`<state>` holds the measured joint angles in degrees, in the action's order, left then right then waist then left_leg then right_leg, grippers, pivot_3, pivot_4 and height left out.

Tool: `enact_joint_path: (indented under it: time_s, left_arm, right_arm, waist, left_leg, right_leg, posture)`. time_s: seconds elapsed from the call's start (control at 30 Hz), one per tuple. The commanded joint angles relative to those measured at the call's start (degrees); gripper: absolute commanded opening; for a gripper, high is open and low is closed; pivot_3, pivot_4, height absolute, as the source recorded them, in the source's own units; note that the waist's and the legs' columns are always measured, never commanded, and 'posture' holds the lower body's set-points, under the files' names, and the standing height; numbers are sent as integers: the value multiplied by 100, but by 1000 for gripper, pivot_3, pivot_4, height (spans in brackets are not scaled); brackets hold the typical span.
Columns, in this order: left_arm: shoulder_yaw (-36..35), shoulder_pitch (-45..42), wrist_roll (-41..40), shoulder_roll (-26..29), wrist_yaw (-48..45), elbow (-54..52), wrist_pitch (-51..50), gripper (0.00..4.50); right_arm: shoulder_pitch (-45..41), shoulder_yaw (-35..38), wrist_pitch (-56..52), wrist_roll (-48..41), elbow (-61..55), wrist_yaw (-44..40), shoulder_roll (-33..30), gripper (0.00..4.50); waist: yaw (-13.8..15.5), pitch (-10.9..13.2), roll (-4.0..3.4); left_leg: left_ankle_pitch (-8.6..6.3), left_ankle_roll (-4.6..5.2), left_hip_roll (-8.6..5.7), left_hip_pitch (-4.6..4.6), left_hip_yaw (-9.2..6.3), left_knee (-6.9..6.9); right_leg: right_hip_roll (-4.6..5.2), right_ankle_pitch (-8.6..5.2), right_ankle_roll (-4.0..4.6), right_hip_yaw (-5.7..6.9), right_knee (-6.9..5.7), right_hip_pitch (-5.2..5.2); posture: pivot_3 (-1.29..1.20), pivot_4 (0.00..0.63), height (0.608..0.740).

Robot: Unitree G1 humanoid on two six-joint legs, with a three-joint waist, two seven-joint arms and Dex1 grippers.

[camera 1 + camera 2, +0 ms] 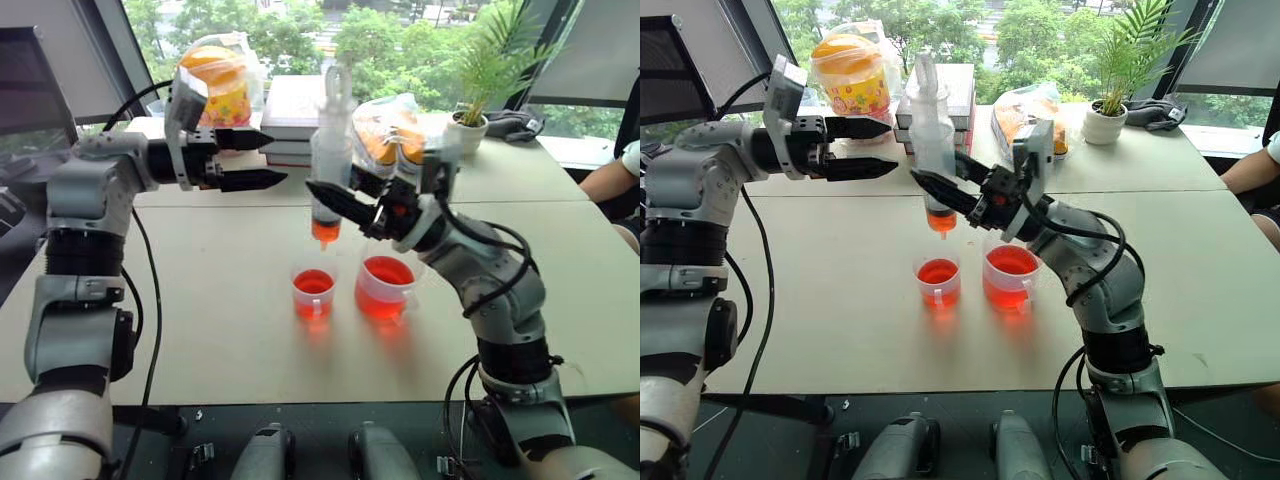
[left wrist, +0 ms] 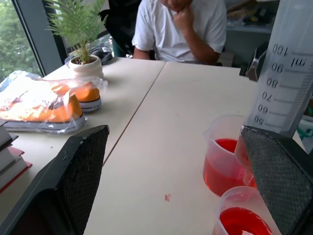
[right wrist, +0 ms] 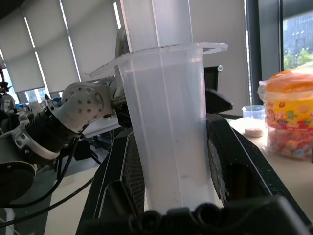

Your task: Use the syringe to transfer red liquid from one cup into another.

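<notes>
right pincer (image 1: 335, 205) clamps syringe (image 1: 328, 160), seemingly above smaller cup (image 1: 313, 293) | left pincer (image 1: 262, 159) wide, holding nothing

Bright daylight from rear windows (image 1: 300, 30), soft shadows, wrist close-ups slightly blurred

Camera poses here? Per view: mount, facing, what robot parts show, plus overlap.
Left and right eye: head stereo pair, facing forward-down at the table; both arms show.
Left wrist: along open left gripper, toward larger cup, smaller cup.
Right wrist: along right gripper, shut on syringe.
Shared: syringe, cups.
</notes>
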<state>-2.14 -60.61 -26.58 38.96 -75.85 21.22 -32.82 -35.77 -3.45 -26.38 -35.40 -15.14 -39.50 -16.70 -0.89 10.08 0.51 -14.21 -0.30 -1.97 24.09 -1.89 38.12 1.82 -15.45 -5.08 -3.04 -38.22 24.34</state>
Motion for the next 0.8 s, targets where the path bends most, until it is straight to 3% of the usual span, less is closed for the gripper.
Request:
enact_joint_path:
  time_s: [0.03,0.33,0.67,0.8]
  left_arm:
    - [-325,-44,-377,191,28,-537,-394,4435]
    - [-320,-102,-869,181,-38,-941,-981,4435]
    - [-55,-358,-524,-543,431,-477,-410,4435]
    - [-26,-412,-576,-674,329,-466,-380,2650]
  right_arm:
    - [248,-319,501,322,286,-393,97,1410]
    - [418,-309,695,467,552,-573,176,1410]
    - [437,-289,628,501,454,-547,173,1410]
    - [440,-265,587,496,397,-521,158,1410]
  waist:
    - [-1,0,0]
    - [-19,0,0]
    - [-3,0,0]
    - [-16,0,0]
  left_leg:
    - [0,0,0,0,0,0]
    - [0,0,0,-1,-1,1]
    - [0,-1,-2,-1,0,2]
    - [0,-1,-2,-1,1,-1]
  right_leg:
    - [0,0,0,0,1,0]
    - [0,0,0,0,-6,3]
    - [2,0,0,-1,-6,4]
    - [1,0,0,-2,-6,6]
  posture:
    - [0,150,740]
    - [0,150,740]
    - [0,150,740]
    - [0,150,740]
